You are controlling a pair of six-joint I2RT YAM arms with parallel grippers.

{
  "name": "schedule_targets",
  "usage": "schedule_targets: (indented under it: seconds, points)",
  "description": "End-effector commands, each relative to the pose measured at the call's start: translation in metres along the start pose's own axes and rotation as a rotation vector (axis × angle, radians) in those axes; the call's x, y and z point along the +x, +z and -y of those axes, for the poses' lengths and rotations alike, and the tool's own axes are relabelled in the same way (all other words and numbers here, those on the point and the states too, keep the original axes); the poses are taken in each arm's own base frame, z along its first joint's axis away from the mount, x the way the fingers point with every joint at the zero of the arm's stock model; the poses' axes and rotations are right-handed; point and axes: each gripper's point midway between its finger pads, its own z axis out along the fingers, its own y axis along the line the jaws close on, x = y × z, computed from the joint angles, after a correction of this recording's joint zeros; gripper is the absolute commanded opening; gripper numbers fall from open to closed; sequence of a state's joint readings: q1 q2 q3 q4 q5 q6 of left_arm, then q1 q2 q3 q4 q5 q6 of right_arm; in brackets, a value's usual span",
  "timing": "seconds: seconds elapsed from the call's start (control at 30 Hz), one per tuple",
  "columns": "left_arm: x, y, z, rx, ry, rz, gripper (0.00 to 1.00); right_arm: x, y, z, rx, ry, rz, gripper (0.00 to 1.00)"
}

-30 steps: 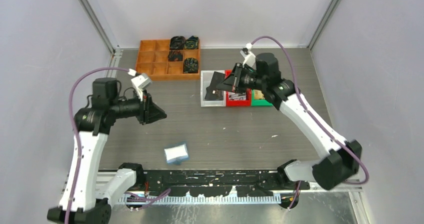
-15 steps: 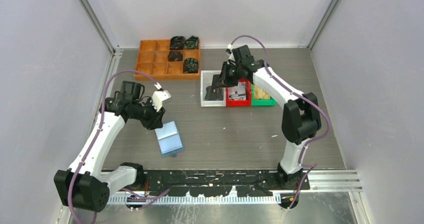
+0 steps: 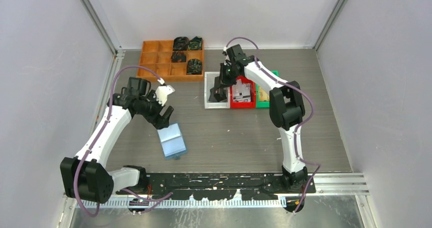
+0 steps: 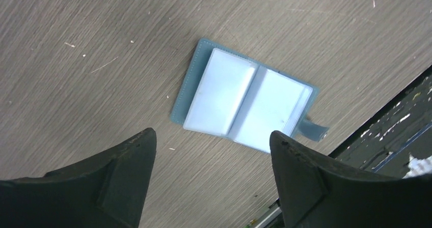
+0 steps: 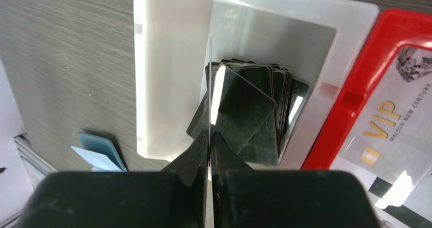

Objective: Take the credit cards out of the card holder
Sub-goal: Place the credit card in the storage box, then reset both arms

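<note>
Two grips differ: left end effector [image 4: 211, 135] hangs released over the open card holder [image 4: 226, 98]; right end effector [image 5: 210, 136] clamps a credit card [image 5: 210, 85] above the white bin [image 5: 163, 60].

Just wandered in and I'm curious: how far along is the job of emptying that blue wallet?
Apparently done: the light blue soft folding card holder lies open on the table, no card visible in its pale sleeves, the left gripper open above it. In hand: the right gripper pinches a thin card edge-on over the white plastic bin holding dark cards. Left: releasing that card.
</note>
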State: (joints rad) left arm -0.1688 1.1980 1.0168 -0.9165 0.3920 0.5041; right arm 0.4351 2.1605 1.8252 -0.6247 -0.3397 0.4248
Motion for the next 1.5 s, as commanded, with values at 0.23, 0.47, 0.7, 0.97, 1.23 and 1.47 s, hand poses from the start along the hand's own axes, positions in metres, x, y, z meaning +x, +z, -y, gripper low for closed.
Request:
schedule_targets:
  seconds: [0.23,0.47,0.7,0.97,1.23,1.47]
  points:
    - [-0.035,-0.002,-0.024,-0.057,-0.143,0.108,0.97,-0.019,-0.028,-0.017,0.051,-0.089,0.107,0.44]
    - [-0.047,-0.015,-0.031,-0.066,-0.212,0.172,1.00,-0.031,-0.113,-0.042,0.066,-0.131,0.300,0.54]
    - [-0.041,-0.011,-0.072,-0.235,-0.255,0.273,1.00,-0.028,-0.210,0.024,0.361,-0.056,0.672,0.99]
    - [-0.015,0.013,-0.116,-0.377,-0.388,0.371,0.99,0.017,-0.287,0.172,0.757,0.198,1.045,1.00]
    - [-0.003,0.024,-0.152,-0.439,-0.532,0.492,0.99,0.070,-0.323,0.258,1.031,0.373,1.190,0.99]
    - [0.002,0.041,-0.156,-0.463,-0.536,0.622,1.00,0.092,-0.308,0.304,1.085,0.461,1.189,1.00]
